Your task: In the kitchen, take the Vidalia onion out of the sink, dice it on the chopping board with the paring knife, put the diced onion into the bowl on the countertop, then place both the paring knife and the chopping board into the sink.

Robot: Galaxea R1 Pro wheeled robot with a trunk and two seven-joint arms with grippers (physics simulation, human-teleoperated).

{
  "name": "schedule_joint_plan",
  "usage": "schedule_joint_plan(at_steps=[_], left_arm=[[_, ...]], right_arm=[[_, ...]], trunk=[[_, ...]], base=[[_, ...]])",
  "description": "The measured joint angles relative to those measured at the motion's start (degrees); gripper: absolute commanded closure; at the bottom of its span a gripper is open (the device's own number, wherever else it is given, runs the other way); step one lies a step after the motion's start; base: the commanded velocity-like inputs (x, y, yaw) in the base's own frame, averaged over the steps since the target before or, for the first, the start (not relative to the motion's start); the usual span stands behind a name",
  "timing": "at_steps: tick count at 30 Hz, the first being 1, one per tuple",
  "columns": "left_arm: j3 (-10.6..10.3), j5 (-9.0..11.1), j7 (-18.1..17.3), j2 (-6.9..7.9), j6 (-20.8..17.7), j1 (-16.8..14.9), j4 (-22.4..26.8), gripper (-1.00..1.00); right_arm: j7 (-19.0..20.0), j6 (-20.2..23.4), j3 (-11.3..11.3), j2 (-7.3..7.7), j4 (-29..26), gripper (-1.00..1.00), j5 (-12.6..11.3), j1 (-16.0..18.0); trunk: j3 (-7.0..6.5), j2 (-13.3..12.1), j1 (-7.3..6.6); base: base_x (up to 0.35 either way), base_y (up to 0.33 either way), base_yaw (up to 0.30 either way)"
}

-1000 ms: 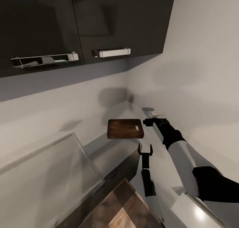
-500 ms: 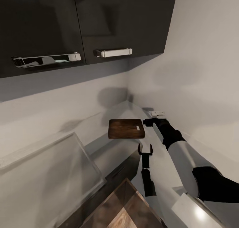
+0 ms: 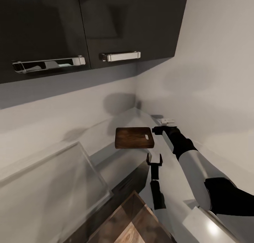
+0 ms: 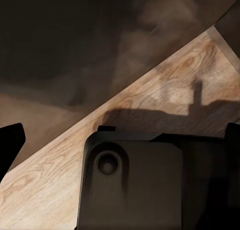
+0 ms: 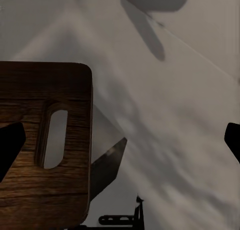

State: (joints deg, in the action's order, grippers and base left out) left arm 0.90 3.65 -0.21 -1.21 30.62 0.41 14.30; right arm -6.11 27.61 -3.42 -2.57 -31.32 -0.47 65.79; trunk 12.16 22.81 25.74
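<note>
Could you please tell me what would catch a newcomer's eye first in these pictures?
First comes the dark-brown chopping board, which seems to hang in the air in the middle of the head view, above the grey countertop near the room's corner. The right hand is at its handle-hole end, and the left hand sits open just below. Above hang glossy black wall cabinets with chrome handles.

The head camera looks from high up, tilted, toward a room corner, with dark wall cabinets [image 3: 91, 24] at twelve o'clock and the chopping board [image 3: 134, 137] mid-frame at a middling distance. The right wrist camera sits very close to that same board [image 5: 45, 145], seeing its handle-hole end at nine o'clock and pale wall beyond. The left wrist camera faces down, close over a light wooden floor [image 4: 150, 104]. Both the head and right wrist views share the board.
</note>
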Motion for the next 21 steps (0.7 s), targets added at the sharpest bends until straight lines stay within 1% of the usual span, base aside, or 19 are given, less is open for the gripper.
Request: schedule_joint_plan(at_steps=[21], left_arm=[[0.00, -0.04, 0.00, 0.00, 0.00, 0.00, 0.00, -1.00]], right_arm=[[0.01, 0.00, 0.00, -0.01, 0.02, -1.00, 0.00, 0.00]], trunk=[[0.00, 0.00, 0.00]], base=[[0.003, 0.000, 0.000]])
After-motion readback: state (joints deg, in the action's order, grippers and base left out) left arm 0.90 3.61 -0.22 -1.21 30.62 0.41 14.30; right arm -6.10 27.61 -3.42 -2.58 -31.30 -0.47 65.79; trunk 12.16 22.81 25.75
